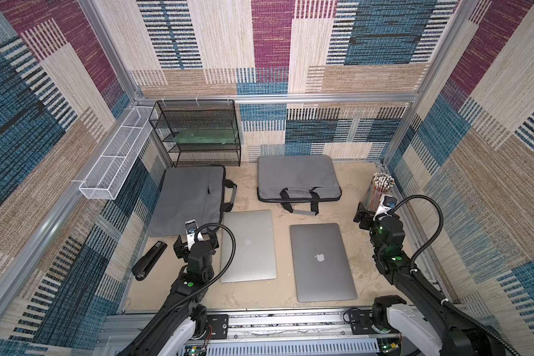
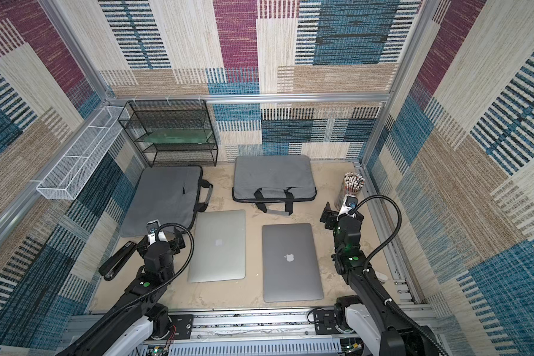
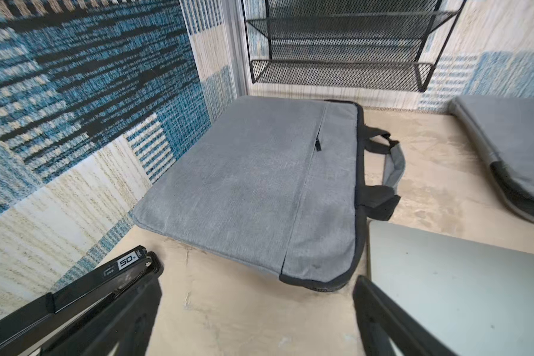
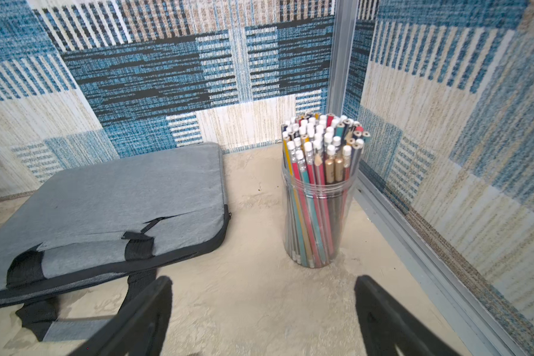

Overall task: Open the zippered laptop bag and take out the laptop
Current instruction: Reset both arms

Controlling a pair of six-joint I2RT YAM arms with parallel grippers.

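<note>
Two grey laptop bags lie flat at the back of the table. The left bag (image 1: 188,197) (image 3: 259,185) has its handles pointing right. The right bag (image 1: 296,177) (image 4: 105,197) has its handles pointing toward me, and the zip along its front edge looks closed. A silver laptop (image 1: 248,246) and a dark grey laptop (image 1: 321,262) lie closed on the table in front of the bags. My left gripper (image 1: 181,246) (image 3: 256,308) hovers open just short of the left bag's near corner. My right gripper (image 1: 363,217) (image 4: 262,308) is open and empty beside the right bag.
A black stapler (image 1: 148,260) lies left of my left arm. A clear jar of pencils (image 1: 379,188) (image 4: 321,197) stands in the back right corner, close to my right gripper. A black mesh shelf (image 1: 198,132) stands at the back left, with a white mesh basket (image 1: 114,157) on the left wall.
</note>
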